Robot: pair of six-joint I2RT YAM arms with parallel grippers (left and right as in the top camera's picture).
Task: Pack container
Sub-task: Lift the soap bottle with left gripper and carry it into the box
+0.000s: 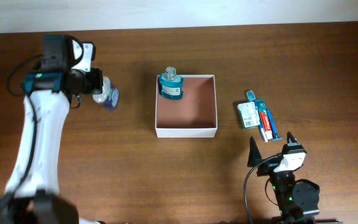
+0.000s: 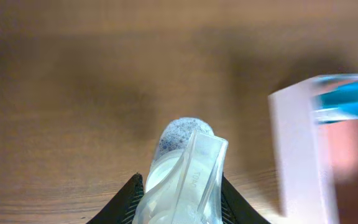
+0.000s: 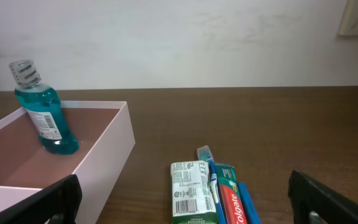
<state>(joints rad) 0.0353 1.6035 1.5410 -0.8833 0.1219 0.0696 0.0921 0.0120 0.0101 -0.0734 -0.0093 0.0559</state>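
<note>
At table centre: square shallow open-topped container with thin white walls and brownish-pink inside (image 1: 186,132), resting flat.
Inside container, far-left corner: small teal bottle with clear ribbed cap (image 1: 171,85), upright, close against the wall.
Left of container: left gripper (image 1: 98,90) closed on pale translucent plastic bottle with speckled bluish end (image 2: 182,171). Bottle pinched between black fingers, end poking toward the container, well short of its wall. Lifted clear of the wood.
Right of container: green-and-white printed carton (image 1: 248,114) and red-and-blue toothpaste pack with brush (image 1: 266,122) and razor, side by side, touching, on the brown wooden table (image 1: 316,62).
Near edge, right: right gripper (image 1: 271,147) spread wide, nothing between its fingers. Aimed toward carton and pack, apart from both.
Done: one item packed, the teal bottle.
In hand: probably the carry of the pale bottle to the container.
Left to do: by the look, five items: pale bottle, carton, toothpaste pack, toothbrush, razor.
Watch: thin near wall, easy to clip on the way in.
</note>
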